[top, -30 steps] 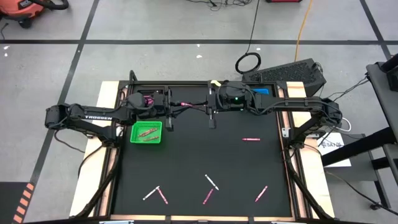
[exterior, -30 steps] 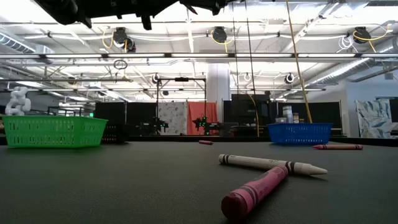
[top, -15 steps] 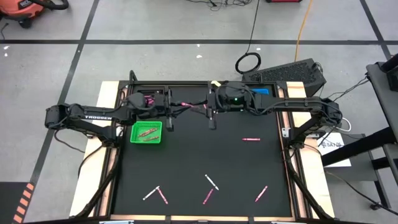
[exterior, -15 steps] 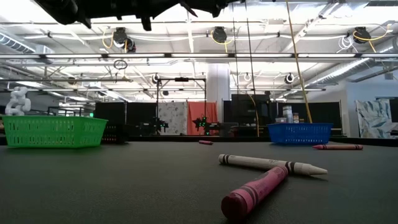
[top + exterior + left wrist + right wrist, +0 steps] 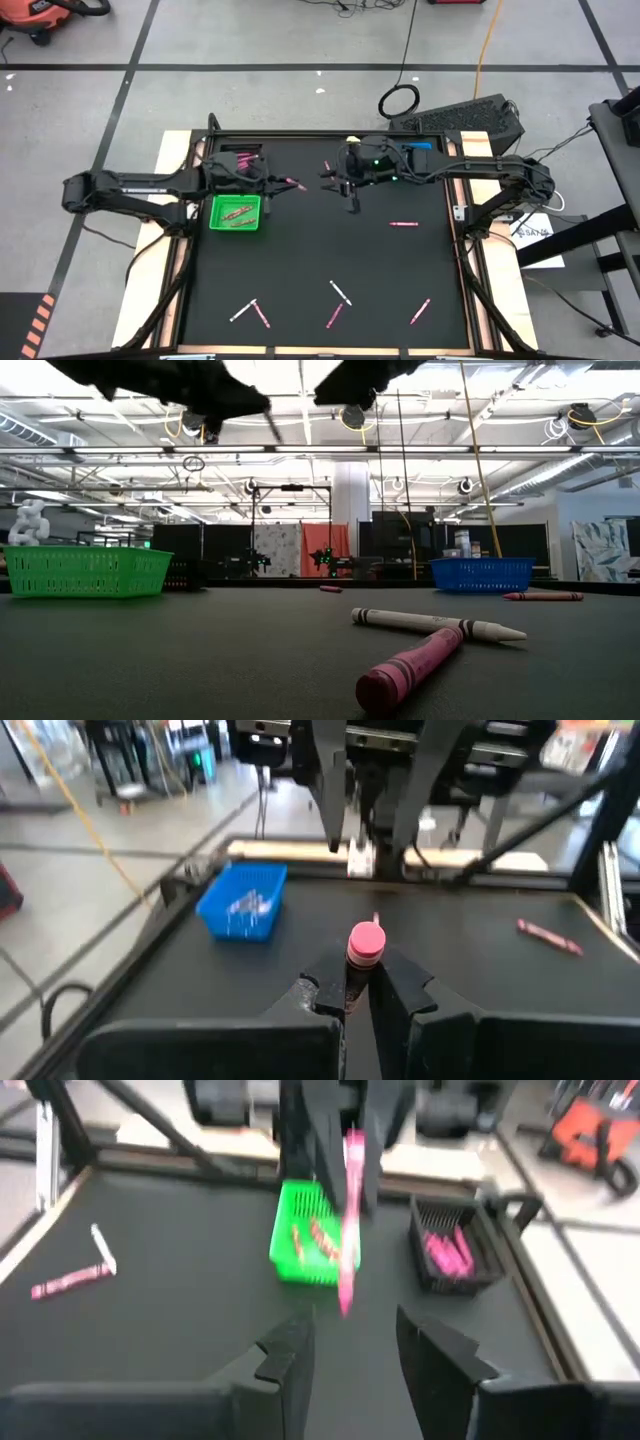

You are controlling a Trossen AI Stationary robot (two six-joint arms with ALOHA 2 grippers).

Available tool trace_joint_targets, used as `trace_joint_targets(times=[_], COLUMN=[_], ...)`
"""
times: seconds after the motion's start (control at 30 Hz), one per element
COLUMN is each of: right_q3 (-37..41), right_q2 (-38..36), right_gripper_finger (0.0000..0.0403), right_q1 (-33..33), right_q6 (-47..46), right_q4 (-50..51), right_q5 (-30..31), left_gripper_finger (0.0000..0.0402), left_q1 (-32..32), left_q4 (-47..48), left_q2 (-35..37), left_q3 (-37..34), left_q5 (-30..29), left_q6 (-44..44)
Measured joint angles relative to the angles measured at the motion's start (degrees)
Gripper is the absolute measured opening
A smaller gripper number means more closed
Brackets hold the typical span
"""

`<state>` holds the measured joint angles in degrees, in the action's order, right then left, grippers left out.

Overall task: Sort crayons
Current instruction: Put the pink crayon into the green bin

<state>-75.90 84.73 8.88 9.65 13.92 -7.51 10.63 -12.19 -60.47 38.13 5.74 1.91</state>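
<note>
Nearest the front edge of the black bench [image 5: 300, 260] lie loose crayons: a pale one touching a pink one [image 5: 248, 311] at the left, a white crayon [image 5: 341, 292] crossed with a magenta one [image 5: 334, 316] in the middle, and a single pink one [image 5: 420, 310] to the right. In the low view that white crayon [image 5: 437, 624] and its magenta partner [image 5: 411, 665] fill the foreground. Further back a lone pink crayon [image 5: 402, 223] lies on the right half. Beyond it, on the left, the green tray [image 5: 236, 212] holds a few crayons. Just behind that tray the left gripper [image 5: 272, 182] hangs above the bench, its fingers [image 5: 400, 990] clamped on a pink crayon [image 5: 291, 183] that sticks out toward the middle. Facing it, a little apart, is the right gripper [image 5: 331, 176], its fingers [image 5: 288, 1360] spread and holding nothing. At the far edge sit a dark tray of pink crayons [image 5: 240, 161] on the left and a blue tray [image 5: 418, 147] on the right.
</note>
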Motion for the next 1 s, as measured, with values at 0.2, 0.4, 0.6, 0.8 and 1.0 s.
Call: trace_joint_targets(times=[0.2,0.4,0.6,0.8,1.0], right_q3=[-0.01,0.0,0.0,0.0,0.0], right_q2=[0.04,0.04,0.04,0.04,0.04], right_gripper_finger=[0.013,0.013,0.013,0.013,0.013], right_q1=[0.02,0.02,0.03,0.02,0.04], right_q6=[-0.03,-0.05,-2.16,-4.84,-6.95], right_q4=[3.83,8.13,12.77,21.25,27.86], right_q5=[0.0,0.0,0.0,0.29,0.42], left_gripper_finger=[0.0018,0.0018,0.0018,0.0018,0.0018], left_q1=[0.0,0.0,0.0,0.0,0.02], left_q4=[18.65,36.24,48.46,58.29,58.25], left_q2=[7.17,12.0,13.9,13.1,12.25], left_q3=[-0.02,-0.02,-0.02,-0.11,-0.11], left_q5=[-0.07,-0.27,-2.44,-4.13,-5.14], left_q6=[-1.6,-5.75,-7.82,-12.14,-18.08])
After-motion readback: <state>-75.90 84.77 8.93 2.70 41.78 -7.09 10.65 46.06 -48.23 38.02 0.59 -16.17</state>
